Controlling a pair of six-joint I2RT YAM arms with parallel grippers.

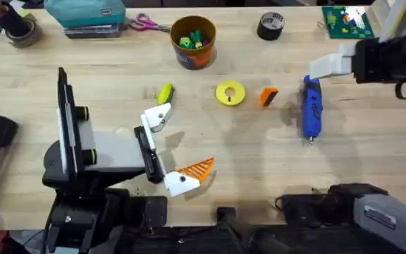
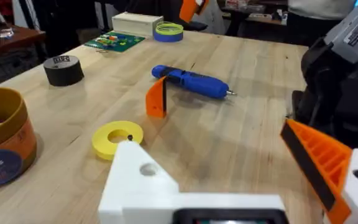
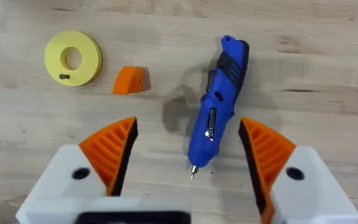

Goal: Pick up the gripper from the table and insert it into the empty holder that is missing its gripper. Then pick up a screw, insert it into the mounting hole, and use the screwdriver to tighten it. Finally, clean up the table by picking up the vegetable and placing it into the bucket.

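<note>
Orange gripper wedge (image 1: 268,97) lies loose on the counter (image 1: 372,141), at 3 o'clock from the flat yellow ring (image 1: 230,94) and just apart from it; the blue screwdriver (image 1: 311,109) lies at 3 o'clock from the wedge, near but not touching, its thin bit pointing toward 6 o'clock; a small dark piece (image 3: 64,76) rests on the ring's face, too small to tell what it is; the yellow and green vegetable (image 1: 165,93) lies at 9 o'clock from the ring, just at 12 o'clock from the bare white holder (image 1: 157,116); that holder is one finger of the left gripper (image 1: 171,144), whose other finger carries an orange ribbed pad (image 1: 197,168); the left gripper stands wide open with nothing between its fingers; in the left wrist view the holder shows an open mounting hole (image 2: 146,168); the round orange-brown bucket (image 1: 193,42) stands upright at 11 o'clock from the ring, well apart from it, and holds several small green and yellow toy pieces (image 1: 191,41); a black tape roll (image 1: 271,26) sits at 3 o'clock from the bucket, and scissors (image 1: 146,25) at 9 o'clock from it; the right gripper (image 3: 188,134) is spread wide, both orange pads in place, holding nothing; in its wrist view the screwdriver's bit end lies between the pads, apart from both.
</note>
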